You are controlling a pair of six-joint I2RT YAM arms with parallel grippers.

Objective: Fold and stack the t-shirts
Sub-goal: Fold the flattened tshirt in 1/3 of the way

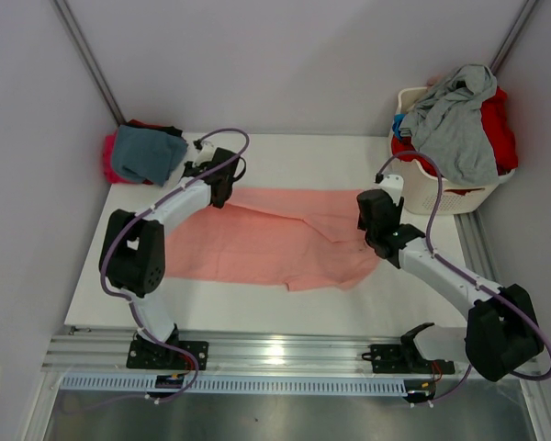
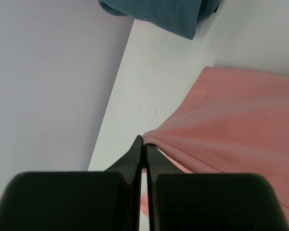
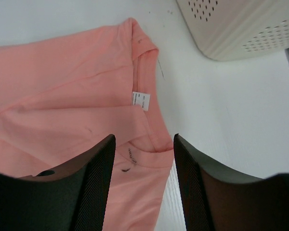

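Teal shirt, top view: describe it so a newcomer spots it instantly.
On the white table, look past the spread salmon-pink cloth t-shirt to the far left corner by the wall. A small pile of folded cloth sits there; the folded teal-blue cloth t-shirt lies on top, its only blue-green piece, above magenta cloth.

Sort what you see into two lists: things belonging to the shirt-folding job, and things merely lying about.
Job: pink t-shirt, teal shirt, grey shirt, red shirt.
Lying about: white laundry basket, table.
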